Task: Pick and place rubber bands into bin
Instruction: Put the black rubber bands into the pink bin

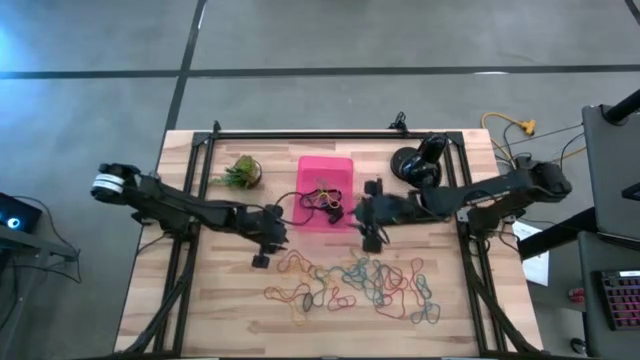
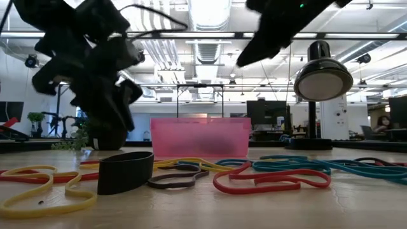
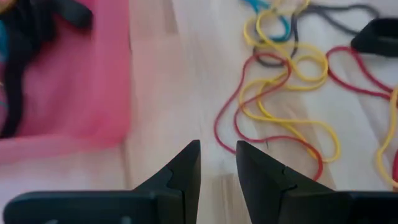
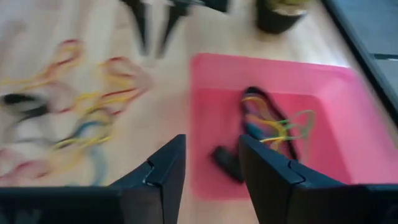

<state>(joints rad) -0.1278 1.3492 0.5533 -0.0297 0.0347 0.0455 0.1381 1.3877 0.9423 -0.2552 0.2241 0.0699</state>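
The pink bin (image 1: 325,190) stands at the far middle of the table with a few rubber bands (image 4: 273,124) in it. Many more rubber bands (image 1: 350,285), red, yellow, blue and dark, lie tangled on the wood nearer the front. My left gripper (image 3: 217,146) is open and low over bare wood beside the bin's near left corner, with red and yellow bands (image 3: 280,93) just ahead of its fingers. My right gripper (image 4: 211,140) is open and empty, above the bin's near right edge (image 1: 352,212).
A small potted plant (image 1: 240,172) stands left of the bin and a round black lamp-like object (image 1: 418,162) to its right. A wide black band (image 2: 125,172) stands on edge at the pile's left end. Bare wood lies along the table's left and near sides.
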